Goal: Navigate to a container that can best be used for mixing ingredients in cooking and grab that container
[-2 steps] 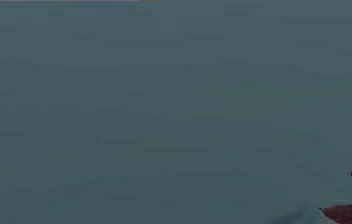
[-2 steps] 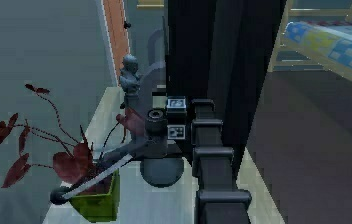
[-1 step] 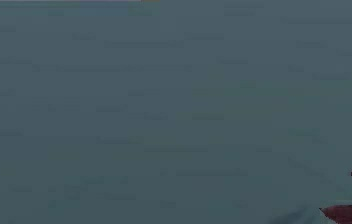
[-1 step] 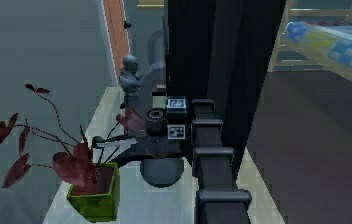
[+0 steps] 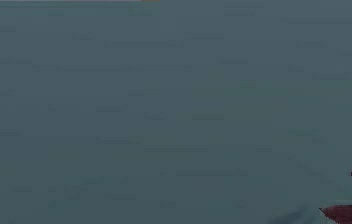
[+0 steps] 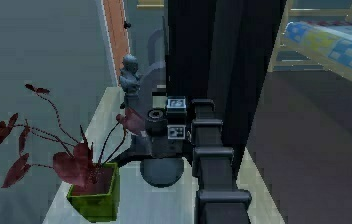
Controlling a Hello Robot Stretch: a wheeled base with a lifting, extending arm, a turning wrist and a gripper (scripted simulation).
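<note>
Arm (image 6: 212,170) reaches out over a pale table (image 6: 108,104). Gripper (image 6: 149,127) sits left of the white squares (image 6: 176,105), tabletop behind it; cannot tell if it holds anything. Dark round bowl-like shape (image 6: 164,172) (too dim to name surely) lies nearer, just left of the arm, right of a red-leaved plant (image 6: 56,152)

Tabletop (image 6: 132,206) w/ plant (image 6: 92,192), statuette (image 6: 131,76), bowl (image 6: 162,174)

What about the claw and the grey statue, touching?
Cannot tell. In the arm side view the claw lies just below the statue, with neither contact nor gap plain.
</note>
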